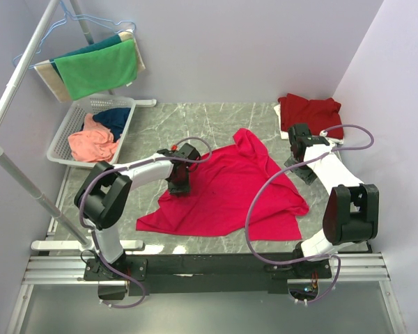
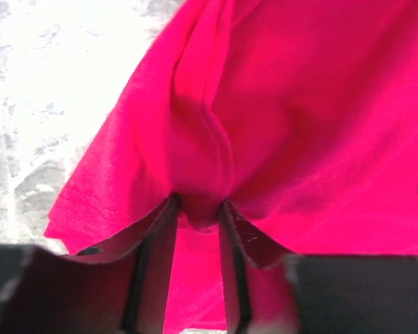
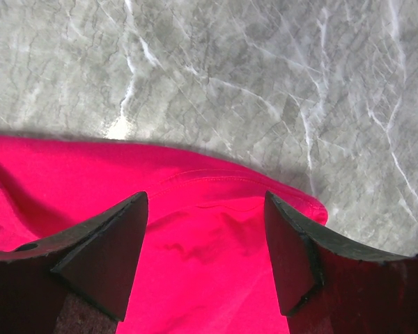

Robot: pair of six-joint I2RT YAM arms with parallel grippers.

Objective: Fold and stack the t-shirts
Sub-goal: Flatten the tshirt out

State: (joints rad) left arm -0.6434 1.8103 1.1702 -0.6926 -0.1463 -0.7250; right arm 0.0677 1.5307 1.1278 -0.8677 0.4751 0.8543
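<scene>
The bright pinkish-red cotton t-shirt [image 1: 226, 191] lies spread in the middle of the grey marble counter [image 1: 195, 118]. The left pincer [image 2: 198, 209] pinches a fold at its left edge, and the right pincer [image 3: 205, 226] is spread wide over its right hem. Farther off, a darker maroon-red t-shirt [image 1: 310, 111] lies in the far right corner, and a white plastic basket [image 1: 61, 139] at far left holds a salmon-orange t-shirt [image 1: 92, 145] and a navy t-shirt [image 1: 115, 120].

Table [image 1: 195, 122]: grey marble-pattern top with pale veining. A bright pinkish-red t-shirt [image 1: 230, 191] lies spread and rumpled across the middle. One corner reaches toward the far side, and the lower hem is near the front edge. A maroon-red t-shirt [image 1: 310, 111] lies folded in the far right corner, apart from the first. A white slotted basket [image 1: 59, 142] rests at far left, near the table's side edge.
</scene>
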